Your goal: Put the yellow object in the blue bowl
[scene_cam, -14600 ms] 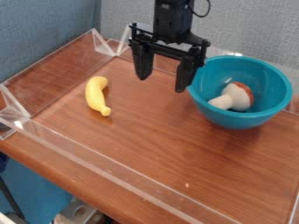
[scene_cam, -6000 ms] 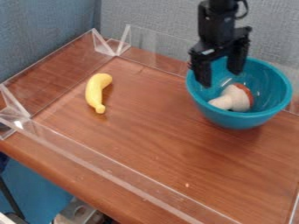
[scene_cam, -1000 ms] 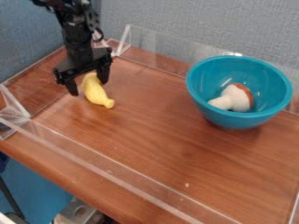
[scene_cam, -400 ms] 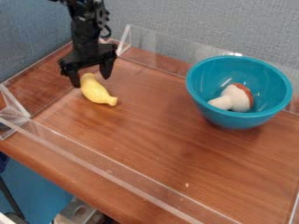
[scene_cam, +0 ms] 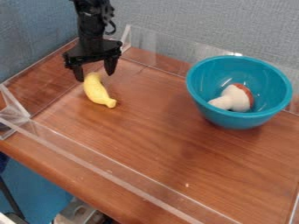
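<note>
The yellow object, a small curved banana [scene_cam: 98,91], lies on the brown wooden table at the left. My gripper [scene_cam: 93,64] hangs just above its far end, pointing steeply down, open, with one dark finger on each side and nothing held. The blue bowl [scene_cam: 261,113] stands at the right, well apart from the gripper. Inside it lies a white and reddish-brown lump [scene_cam: 232,98].
A low clear acrylic wall [scene_cam: 70,142] fences the table along the front, left and back edges. Blue-grey fabric backs the scene. Bare wood [scene_cam: 163,122] lies between the banana and the bowl.
Over the last second my open gripper has shifted up and right in the picture, still near the banana's far end, and has rolled a little. The banana has turned slightly on the table.
</note>
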Controlling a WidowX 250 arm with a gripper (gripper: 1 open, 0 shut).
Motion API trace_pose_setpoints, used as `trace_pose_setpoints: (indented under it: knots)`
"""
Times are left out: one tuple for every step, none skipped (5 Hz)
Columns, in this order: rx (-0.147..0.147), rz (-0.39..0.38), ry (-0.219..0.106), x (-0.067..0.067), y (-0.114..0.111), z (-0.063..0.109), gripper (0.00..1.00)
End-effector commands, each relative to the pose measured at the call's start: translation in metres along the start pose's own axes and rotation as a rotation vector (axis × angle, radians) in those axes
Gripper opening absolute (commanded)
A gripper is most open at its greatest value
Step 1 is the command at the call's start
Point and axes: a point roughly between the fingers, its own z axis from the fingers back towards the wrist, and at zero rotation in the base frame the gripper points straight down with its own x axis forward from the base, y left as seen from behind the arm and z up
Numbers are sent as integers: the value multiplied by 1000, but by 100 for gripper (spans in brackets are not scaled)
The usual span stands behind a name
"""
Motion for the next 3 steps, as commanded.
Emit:
trace_pose_setpoints:
  knots:
    - [-31,-34,-49,13,-1,10,100]
    - [-27,-69,-41,10,5,2,100]
    - [-10,-51,-32,1,9,5,100]
